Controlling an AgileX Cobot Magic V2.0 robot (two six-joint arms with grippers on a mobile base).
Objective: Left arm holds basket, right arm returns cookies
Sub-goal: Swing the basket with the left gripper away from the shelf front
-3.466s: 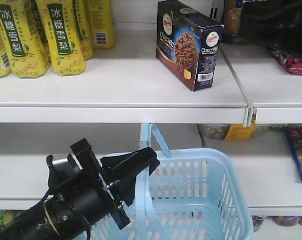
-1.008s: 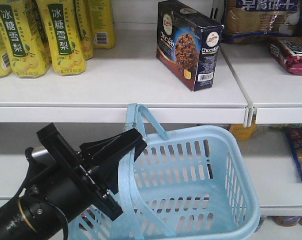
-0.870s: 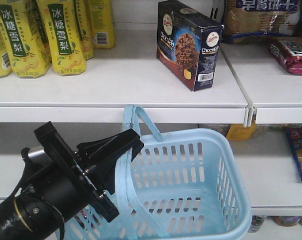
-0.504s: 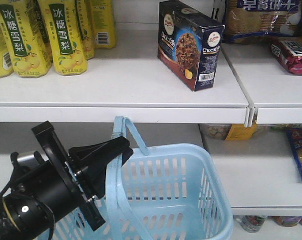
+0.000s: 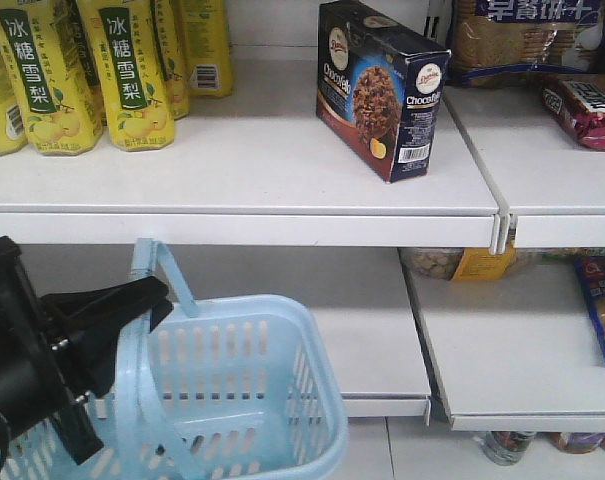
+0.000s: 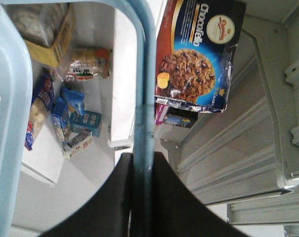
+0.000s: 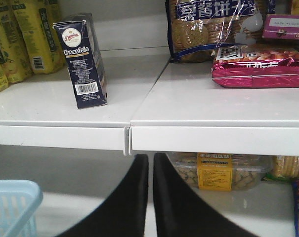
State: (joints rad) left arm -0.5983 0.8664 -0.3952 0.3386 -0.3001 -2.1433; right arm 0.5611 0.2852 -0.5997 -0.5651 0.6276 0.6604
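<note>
Nearest the front camera, at the lower left, the black left arm with its flat plate (image 5: 22,370) is cut off by the frame edge, and its wedge-shaped black left gripper (image 5: 132,305) is clamped on the pale blue hoop handle of the light blue slotted plastic basket (image 5: 282,400); the left wrist view shows the handle (image 6: 143,98) pinched between the two dark fingers (image 6: 174,197). The basket's bottom is cropped, and what can be seen of its inside holds nothing. In the right wrist view the right gripper (image 7: 150,192) shows two black fingers (image 7: 132,197) nearly touching with only a thin slit between them, holding nothing; the rest of that arm is out of sight. Farther back, the dark navy cardboard box of chocolate-chip cookies (image 5: 380,85) stands upright on the white upper shelf (image 5: 232,170), turned at an angle, well apart from both grippers. To its left stand yellow drink bottles (image 5: 122,70), tops cut off; to its right lie a red-wrapped biscuit pack (image 5: 587,105) and a clear bag of round biscuits (image 5: 512,40), both partly cropped.
</note>
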